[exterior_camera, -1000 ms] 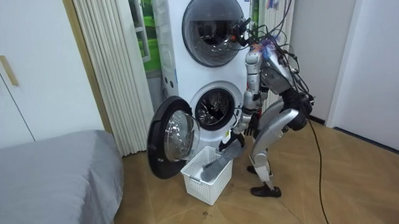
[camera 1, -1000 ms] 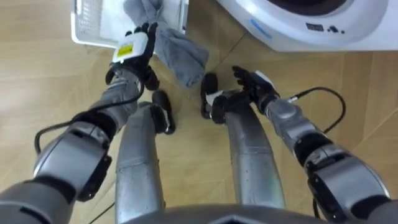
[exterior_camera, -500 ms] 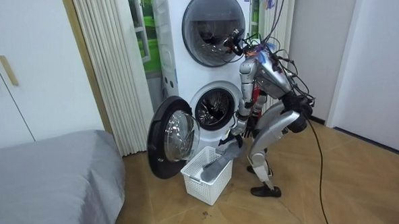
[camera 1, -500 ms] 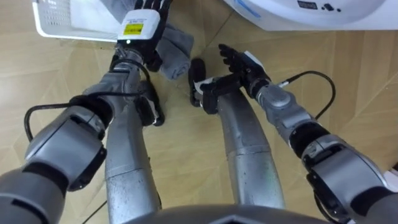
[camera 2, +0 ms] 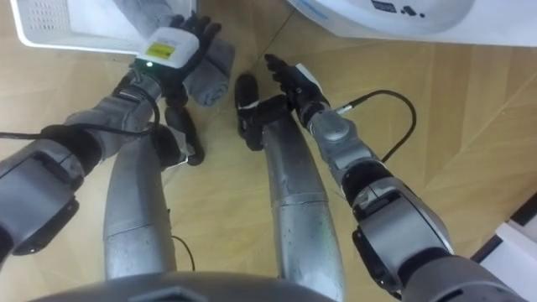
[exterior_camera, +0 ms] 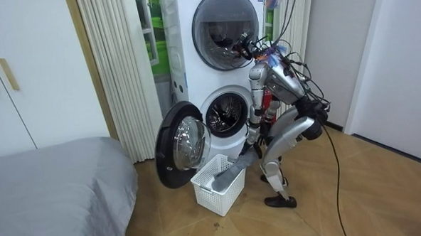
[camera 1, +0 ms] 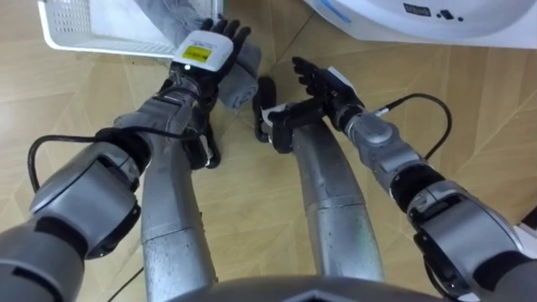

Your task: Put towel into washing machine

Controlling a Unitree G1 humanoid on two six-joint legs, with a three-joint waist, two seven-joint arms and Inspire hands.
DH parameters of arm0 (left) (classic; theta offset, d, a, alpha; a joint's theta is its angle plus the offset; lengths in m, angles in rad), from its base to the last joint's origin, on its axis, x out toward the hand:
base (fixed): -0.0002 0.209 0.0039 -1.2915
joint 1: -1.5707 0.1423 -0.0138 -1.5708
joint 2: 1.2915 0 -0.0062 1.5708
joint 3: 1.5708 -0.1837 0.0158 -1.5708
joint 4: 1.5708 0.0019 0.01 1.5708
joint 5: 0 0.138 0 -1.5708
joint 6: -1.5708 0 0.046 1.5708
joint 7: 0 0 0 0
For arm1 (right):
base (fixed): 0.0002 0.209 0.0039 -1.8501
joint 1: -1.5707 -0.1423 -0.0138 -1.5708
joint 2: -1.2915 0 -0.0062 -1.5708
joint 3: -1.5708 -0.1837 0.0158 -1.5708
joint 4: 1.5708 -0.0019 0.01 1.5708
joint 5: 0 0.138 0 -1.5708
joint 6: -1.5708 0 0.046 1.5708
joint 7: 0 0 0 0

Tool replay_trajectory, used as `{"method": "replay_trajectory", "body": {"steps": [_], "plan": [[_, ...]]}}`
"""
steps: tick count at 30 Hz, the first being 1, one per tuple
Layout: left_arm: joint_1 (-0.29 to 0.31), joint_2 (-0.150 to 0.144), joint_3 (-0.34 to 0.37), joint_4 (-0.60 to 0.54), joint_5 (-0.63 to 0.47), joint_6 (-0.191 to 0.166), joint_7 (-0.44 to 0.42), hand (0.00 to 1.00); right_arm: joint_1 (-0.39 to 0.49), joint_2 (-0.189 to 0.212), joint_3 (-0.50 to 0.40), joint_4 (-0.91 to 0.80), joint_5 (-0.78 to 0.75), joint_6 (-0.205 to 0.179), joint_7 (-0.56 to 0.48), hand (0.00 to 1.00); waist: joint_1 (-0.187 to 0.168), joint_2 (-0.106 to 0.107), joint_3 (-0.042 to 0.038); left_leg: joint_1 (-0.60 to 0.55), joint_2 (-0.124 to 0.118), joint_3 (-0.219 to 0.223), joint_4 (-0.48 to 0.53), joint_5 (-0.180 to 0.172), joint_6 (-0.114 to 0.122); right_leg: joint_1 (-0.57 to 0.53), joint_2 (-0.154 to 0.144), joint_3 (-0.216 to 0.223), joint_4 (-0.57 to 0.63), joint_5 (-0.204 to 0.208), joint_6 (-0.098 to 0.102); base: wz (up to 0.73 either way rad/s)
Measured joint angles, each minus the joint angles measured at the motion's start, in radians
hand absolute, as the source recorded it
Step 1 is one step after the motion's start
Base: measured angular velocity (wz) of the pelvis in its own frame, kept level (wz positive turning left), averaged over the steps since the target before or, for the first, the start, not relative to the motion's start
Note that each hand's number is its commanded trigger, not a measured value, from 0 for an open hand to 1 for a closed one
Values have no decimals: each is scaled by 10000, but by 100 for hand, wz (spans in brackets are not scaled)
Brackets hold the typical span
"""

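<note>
In the left eye view the worry is the hold. The robot's left hand (camera 1: 204, 52) lies back-up over a bunched grey cloth towel (camera 1: 242, 74), just off the near corner of the white plastic lattice laundry basket (camera 1: 101, 42). I cannot tell whether it has hold of the cloth. If it has caught only a loose fold, I'd expect the towel to slip off as it is raised. The towel touches that hand, under it and on the side away from the basket. The right hand (camera 1: 323, 82) hovers further from the basket, spread and holding nothing, below the white front-loading washing machine (camera 1: 436, 21).

In the room view the robot stands bent beside the basket. The towel runs as a grey strip from inside the basket, over its rim, up to the lowered hands. With one end lying in the basket, a pull might snag on the rim and drag or tip the basket. The trailing end might also catch on the round glass door (exterior_camera: 179, 144), which hangs open just behind the basket.

The right eye view agrees: the towel lies against the left hand on its side away from the basket, and the right hand is spread and apart from the cloth.
</note>
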State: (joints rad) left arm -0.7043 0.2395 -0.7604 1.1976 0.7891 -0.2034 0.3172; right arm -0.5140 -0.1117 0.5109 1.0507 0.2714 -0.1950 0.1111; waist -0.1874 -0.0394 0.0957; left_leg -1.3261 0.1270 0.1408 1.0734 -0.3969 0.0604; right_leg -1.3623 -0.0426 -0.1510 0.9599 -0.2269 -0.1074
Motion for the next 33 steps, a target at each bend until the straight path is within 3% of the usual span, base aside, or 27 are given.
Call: {"method": "replay_trajectory", "body": {"steps": [1, 16, 21, 33], "plan": [[2, -7, -2, -3, 0, 0, -98, 100, -1, 11, 3, 13, -26, 0, 22, 0, -14, -1, 0, 0, -2, 2, 0, -2, 3, 0, -4, 0, 3, -5, 8, 0], [-208, -32, -440, -15, -120, 140, -1666, 100, -301, 96, 166, 366, 0, 9, 4, 0, -56, -16, -11, 311, -24, 218, -192, -31, 59, 146, -78, 118, -13, -21, 25, 0], [-83, -215, -692, -17, -114, 139, -2182, 100, -318, 96, 174, 439, -15, 7, 12, 0, -36, -16, -11, 544, -14, 258, -246, -31, 58, 345, -76, 132, -55, -22, 24, 0], [323, -470, -615, -13, -105, 128, -2427, 100, -123, 101, 392, 752, 171, -5, 181, 0, 42, -9, -14, 1368, -8, 363, -505, -28, 56, 1111, -96, 124, -263, -23, 22, -1]]}}
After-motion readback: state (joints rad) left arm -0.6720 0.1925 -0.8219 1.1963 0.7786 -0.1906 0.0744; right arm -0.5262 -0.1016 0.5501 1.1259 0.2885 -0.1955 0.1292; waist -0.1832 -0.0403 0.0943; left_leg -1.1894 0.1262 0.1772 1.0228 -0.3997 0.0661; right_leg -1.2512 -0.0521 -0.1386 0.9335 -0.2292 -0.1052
